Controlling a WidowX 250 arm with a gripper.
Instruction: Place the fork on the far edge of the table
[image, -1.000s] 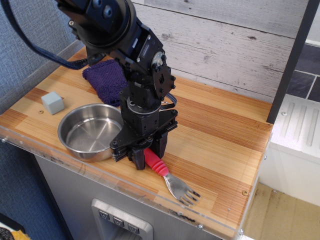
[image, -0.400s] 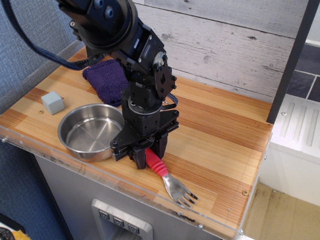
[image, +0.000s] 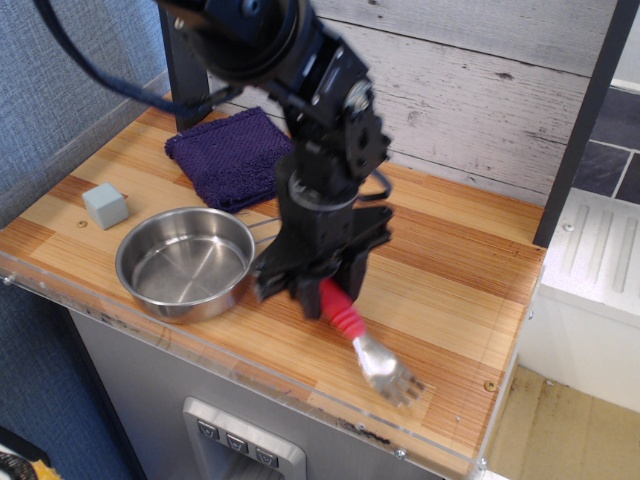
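The fork (image: 360, 339) has a red ribbed handle and a silver tined head (image: 390, 374). My gripper (image: 318, 292) is shut on the top of the red handle. The fork hangs tilted, head down and to the right, lifted a little above the striped wooden table (image: 460, 290) near its front right edge. The tines look blurred from motion. The black arm rises from the gripper toward the upper left.
A steel pan (image: 184, 262) with a thin wire handle sits at the front left, just left of the gripper. A grey cube (image: 105, 205) lies further left. A purple cloth (image: 232, 155) lies at the back left. A white plank wall (image: 470, 90) runs behind the table.
The gripper has lifted the fork off the table and moved up and to the right, away from the pan. The pan's wire handle now shows.
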